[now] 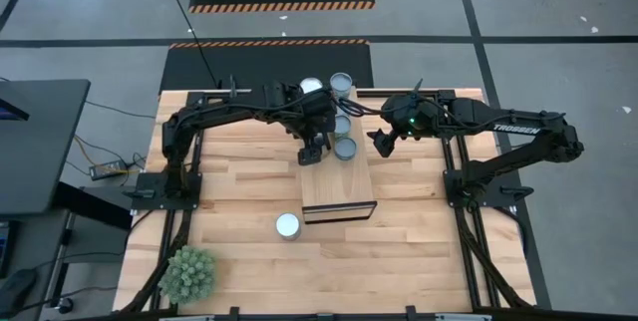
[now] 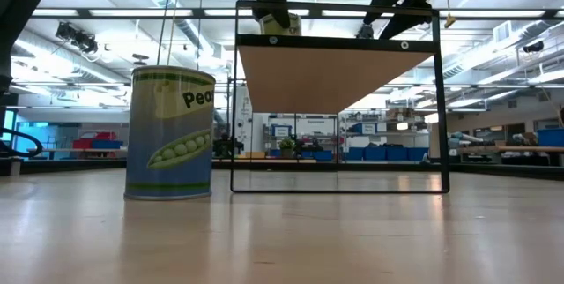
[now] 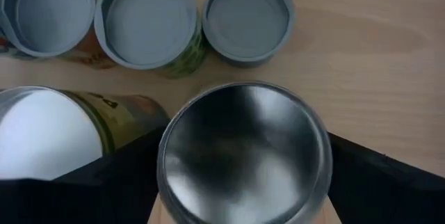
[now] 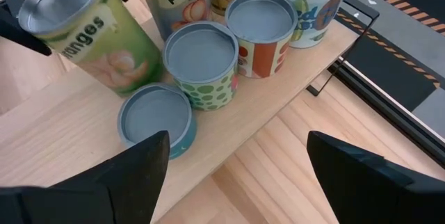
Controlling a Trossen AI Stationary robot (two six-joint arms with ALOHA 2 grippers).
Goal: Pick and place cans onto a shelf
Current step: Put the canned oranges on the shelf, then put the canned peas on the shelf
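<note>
Jaws of the left gripper (image 1: 312, 152) clamp a can (image 3: 243, 156) above the shelf (image 1: 339, 193), beside other cans (image 4: 201, 60). Right gripper (image 1: 383, 143) hovers near, jaws wide. Another can (image 1: 288, 225) stands on the table (image 1: 419, 241).

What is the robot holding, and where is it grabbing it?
The left hand grips a green-labelled metal can with a shiny silver top by its sides, just below the rim, over the light-wood shelf. The right hand holds nothing.

Held can (image 3: 243, 158) label hidden; left fingers (image 3: 104, 182) cropped by edge.
</note>
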